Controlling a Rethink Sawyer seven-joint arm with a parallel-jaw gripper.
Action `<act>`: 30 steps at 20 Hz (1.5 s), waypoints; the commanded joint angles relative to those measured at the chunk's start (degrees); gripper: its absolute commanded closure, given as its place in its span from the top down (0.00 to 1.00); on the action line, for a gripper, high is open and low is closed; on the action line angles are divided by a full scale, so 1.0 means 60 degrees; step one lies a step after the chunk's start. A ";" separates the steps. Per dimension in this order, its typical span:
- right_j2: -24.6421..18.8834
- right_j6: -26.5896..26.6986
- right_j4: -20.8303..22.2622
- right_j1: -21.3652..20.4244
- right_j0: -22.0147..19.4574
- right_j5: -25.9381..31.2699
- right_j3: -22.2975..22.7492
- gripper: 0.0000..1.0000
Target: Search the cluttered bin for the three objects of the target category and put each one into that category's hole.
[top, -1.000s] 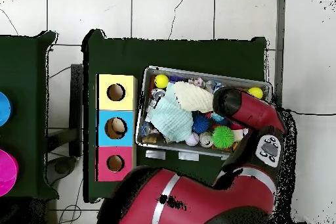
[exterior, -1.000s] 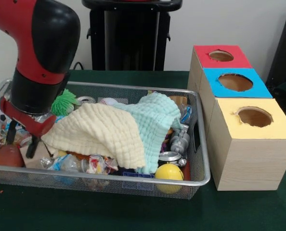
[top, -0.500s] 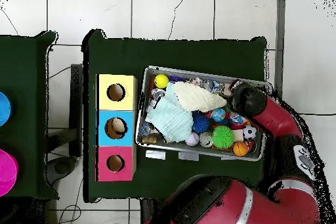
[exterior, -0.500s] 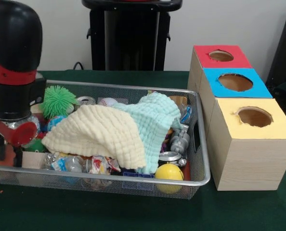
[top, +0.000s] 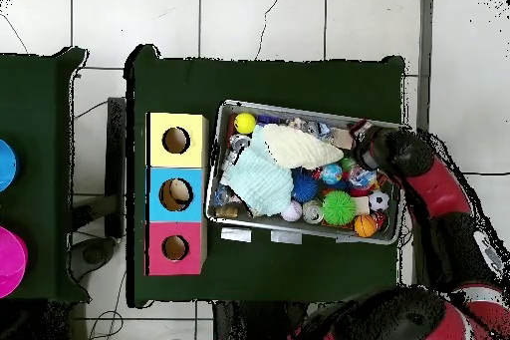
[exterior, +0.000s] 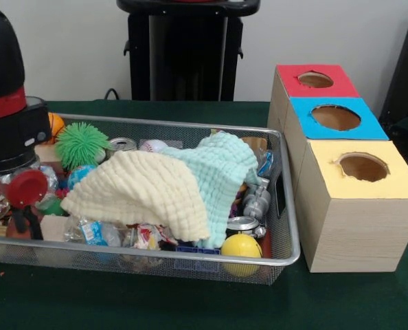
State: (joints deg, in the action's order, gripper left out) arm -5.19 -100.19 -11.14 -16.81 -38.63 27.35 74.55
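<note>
My claw (exterior: 22, 218) low in wire bin (exterior: 190, 256), at bin's end far from boxes. Claw open. Yellow cloth (exterior: 142, 189) and mint cloth (exterior: 218, 168) piled over stuff in middle. Yellow ball (exterior: 241, 245) at front corner. Green spiky ball (exterior: 82, 143) just beside my arm. Red hole (exterior: 315, 79), blue hole (exterior: 336, 117), yellow hole (exterior: 363, 166) in boxes beside bin on green tabletop (exterior: 190, 302).

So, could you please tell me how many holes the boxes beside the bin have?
3: one in the yellow box, one in the blue box, one in the red box, lined up along the bin's side.
</note>
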 commanded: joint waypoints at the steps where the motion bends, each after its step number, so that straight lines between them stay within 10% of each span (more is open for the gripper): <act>1: -0.2483 0.0958 0.0139 0.1676 0.0070 0.1661 0.1914 1.00; 17: -0.2921 -0.0167 0.0211 0.1344 -0.0040 0.1249 0.2747 1.00; 24: 0.1290 -0.2182 0.1650 0.0035 0.3001 -0.1362 0.1405 1.00; 30: 0.1175 -0.0623 0.1508 -0.1048 0.2655 -0.0071 0.1337 1.00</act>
State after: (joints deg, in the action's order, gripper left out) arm 0.11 -100.19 -4.33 -20.47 -22.67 17.78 79.32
